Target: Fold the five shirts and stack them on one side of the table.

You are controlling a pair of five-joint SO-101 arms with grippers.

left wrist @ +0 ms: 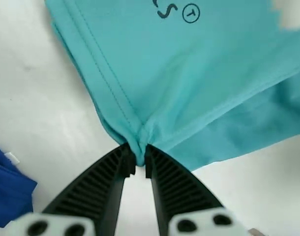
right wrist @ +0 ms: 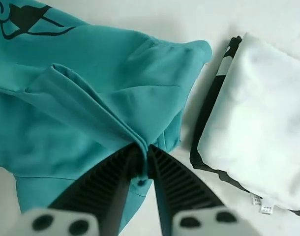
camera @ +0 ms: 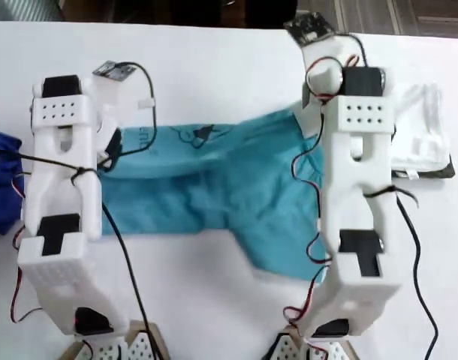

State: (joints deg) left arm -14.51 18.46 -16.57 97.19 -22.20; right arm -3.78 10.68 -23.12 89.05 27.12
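Left tool, right tool: shirt edges (stack near)

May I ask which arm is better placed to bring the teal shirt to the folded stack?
Likely right: the right gripper pinches the teal shirt beside the folded stack; the left gripper grips its far edge.

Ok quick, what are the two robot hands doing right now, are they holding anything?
Left gripper: shut, holding a fold of the teal shirt.
Right gripper: shut, holding the same teal shirt.
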